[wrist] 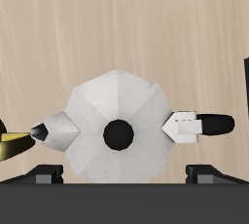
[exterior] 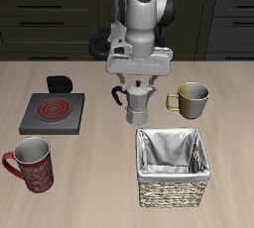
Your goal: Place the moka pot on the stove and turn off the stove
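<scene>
The silver moka pot [exterior: 136, 103] stands upright on the table between the stove [exterior: 50, 113] and an olive-metal mug [exterior: 191, 98]. Its dark handle points toward the stove. The stove's coil burner [exterior: 52, 105] glows red, and its black knob [exterior: 60, 83] is at the back edge. My gripper [exterior: 137, 81] hangs directly above the pot, open and empty, with its fingers apart just over the lid. In the wrist view the pot [wrist: 119, 130] fills the middle, with its lid knob, spout and handle [wrist: 209, 124] visible. The gripper [wrist: 124, 175] has its fingertips [wrist: 44, 177] spread wide.
A woven basket with grey lining [exterior: 175, 165] stands near the table's front edge, in front of the pot. A red mug [exterior: 32, 165] stands in front of the stove. The olive mug's handle [wrist: 10, 145] shows at the wrist view's edge.
</scene>
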Robot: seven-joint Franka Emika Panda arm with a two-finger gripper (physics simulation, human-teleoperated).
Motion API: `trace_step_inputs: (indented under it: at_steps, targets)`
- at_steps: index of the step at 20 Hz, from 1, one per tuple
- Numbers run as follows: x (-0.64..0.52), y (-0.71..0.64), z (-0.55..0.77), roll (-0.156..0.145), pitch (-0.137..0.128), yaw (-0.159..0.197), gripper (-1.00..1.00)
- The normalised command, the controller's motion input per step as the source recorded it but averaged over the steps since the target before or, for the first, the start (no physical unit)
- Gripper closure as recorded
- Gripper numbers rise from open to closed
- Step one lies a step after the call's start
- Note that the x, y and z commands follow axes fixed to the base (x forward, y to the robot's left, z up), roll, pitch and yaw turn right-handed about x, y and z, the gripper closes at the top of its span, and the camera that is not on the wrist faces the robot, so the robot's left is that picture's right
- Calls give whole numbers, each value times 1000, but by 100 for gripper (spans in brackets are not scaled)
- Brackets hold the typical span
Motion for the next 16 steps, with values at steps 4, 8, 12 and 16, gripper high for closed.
trace_step_inputs:
  at_steps: [4, 8, 12, 16]
  targets:
    - [2, 31, -110, 5, 11, 9, -100]
    - [8, 8, -90, 5, 14, 5, -100]
    - [14, -73, -113, -6, 19, -7, -100]
    - [0, -70, -120, -7, 3, -3, -100]
